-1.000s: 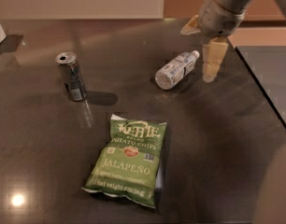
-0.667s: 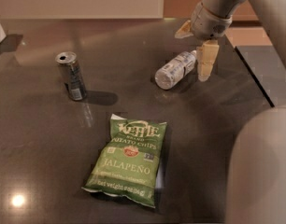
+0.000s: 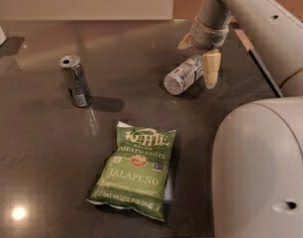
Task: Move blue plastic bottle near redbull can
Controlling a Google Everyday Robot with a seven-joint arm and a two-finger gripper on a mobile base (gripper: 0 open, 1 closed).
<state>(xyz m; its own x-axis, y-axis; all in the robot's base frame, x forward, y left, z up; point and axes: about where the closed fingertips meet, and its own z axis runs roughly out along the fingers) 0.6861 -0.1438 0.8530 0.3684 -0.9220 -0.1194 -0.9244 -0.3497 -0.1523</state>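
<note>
The blue plastic bottle [image 3: 183, 75] lies on its side on the dark table [image 3: 141, 48], right of centre, its wide end pointing to the front left. My gripper [image 3: 196, 65] hangs over the bottle's far right end and is open. One cream finger [image 3: 211, 68] stands at the bottle's right side, the other [image 3: 185, 41] behind it. The bottle rests on the table and is not lifted. The redbull can [image 3: 75, 81] stands upright at the left, well apart from the bottle.
A green bag of jalapeño chips [image 3: 135, 170] lies flat at the front centre, between the can and the bottle. My arm's large white body [image 3: 263, 167] fills the front right. The table's right edge [image 3: 263, 68] runs just right of the gripper.
My gripper has moved left and down, so its fingers now stand on either side of the bottle's far end. The arm's body has come into view at the front right. The bottle and can stay put.
</note>
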